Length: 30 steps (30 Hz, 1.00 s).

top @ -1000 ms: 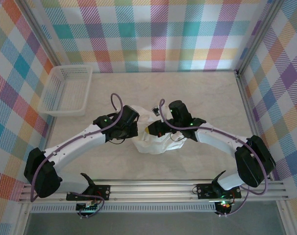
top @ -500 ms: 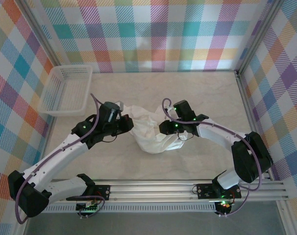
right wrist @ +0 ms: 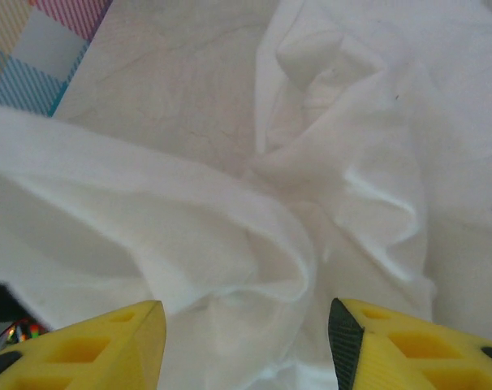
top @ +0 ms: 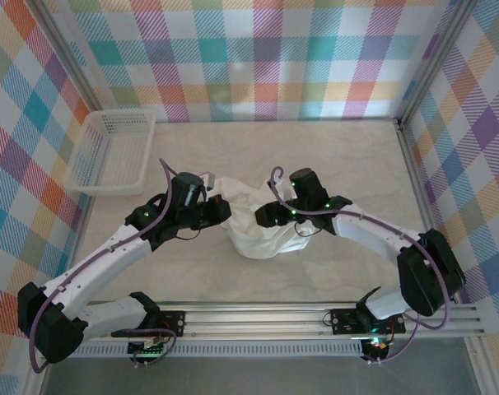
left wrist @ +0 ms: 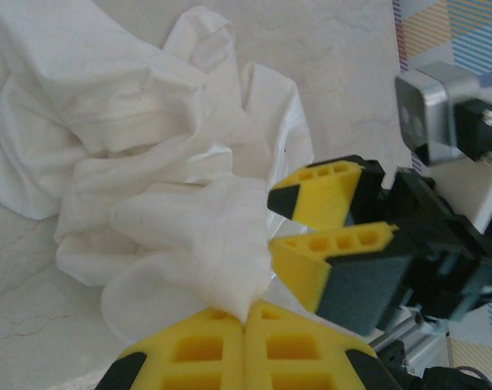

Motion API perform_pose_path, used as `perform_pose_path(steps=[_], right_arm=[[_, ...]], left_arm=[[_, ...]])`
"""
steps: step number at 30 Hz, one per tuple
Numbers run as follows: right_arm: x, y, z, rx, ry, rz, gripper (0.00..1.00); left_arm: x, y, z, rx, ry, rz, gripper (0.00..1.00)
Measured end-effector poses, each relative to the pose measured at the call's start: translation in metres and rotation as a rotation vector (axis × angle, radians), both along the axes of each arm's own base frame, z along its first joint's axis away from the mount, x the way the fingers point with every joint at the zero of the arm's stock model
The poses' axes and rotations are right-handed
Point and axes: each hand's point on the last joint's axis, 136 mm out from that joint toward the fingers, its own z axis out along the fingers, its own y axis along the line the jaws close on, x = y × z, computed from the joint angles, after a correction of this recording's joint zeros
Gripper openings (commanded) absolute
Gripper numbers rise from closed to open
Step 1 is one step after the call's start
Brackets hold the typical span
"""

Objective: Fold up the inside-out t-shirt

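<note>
- Right now the inside-out t-shirt (top: 258, 224) lies bunched in a crumpled heap at the middle of the worktop (top: 340, 156), between the two arms, with nothing flattened or folded yet.
- The left fingers (left wrist: 230, 341) are pressed fully together on a gathered fold of the white cloth, nipped right at their tips.
- The right fingers (right wrist: 100, 341) stand wide apart over the rumpled folds and grip nothing.
- Such a shallow tip hold could let the cloth slip out if the left arm pulls sharply.
- That fold looks like several layers, so a pull may drag the whole heap instead of spreading it.
- If the right fingers close where they hover, they may catch a stray crease instead of a hem or a shoulder, twisting the shirt further.
- The left wrist view shows the two sets of fingers just beside each other, so a careless move risks a knock.
</note>
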Motion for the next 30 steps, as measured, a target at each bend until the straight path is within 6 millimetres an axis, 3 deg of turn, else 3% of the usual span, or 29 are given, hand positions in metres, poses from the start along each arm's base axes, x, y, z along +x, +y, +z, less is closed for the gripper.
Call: perform_pose_path(steps=[7,9,11,15,17,19,23,30], right_arm=[[0.029,0.017,-0.018,-0.017,0.033,-0.031,0.47],[0.034,0.022,-0.021,-0.019,0.047,-0.033,0.36],[0.037,0.023,-0.024,-0.032,0.066,-0.043,0.18],[0.036,0.010,-0.024,-0.058,0.112,-0.069,0.05],[0.036,-0.003,-0.016,-0.051,0.134,-0.082,0.02],[0.037,-0.015,0.000,-0.036,0.142,-0.081,0.02],[0.033,-0.029,0.030,-0.014,0.158,-0.056,0.00],[0.018,-0.038,0.079,0.131,0.201,-0.033,0.00]], left_arm=[[0.000,0.001,0.001,0.007,-0.009,-0.004,0.00],[0.000,0.004,0.003,0.014,-0.019,0.000,0.00],[0.000,0.012,0.011,0.023,-0.041,0.016,0.00],[0.005,0.049,0.040,0.022,-0.120,0.101,0.00],[0.007,0.070,0.049,0.027,-0.139,0.146,0.00],[0.004,0.077,0.045,0.042,-0.122,0.143,0.00],[0.001,0.075,0.034,0.065,-0.084,0.100,0.00],[0.006,0.069,0.026,0.070,-0.062,0.071,0.00]])
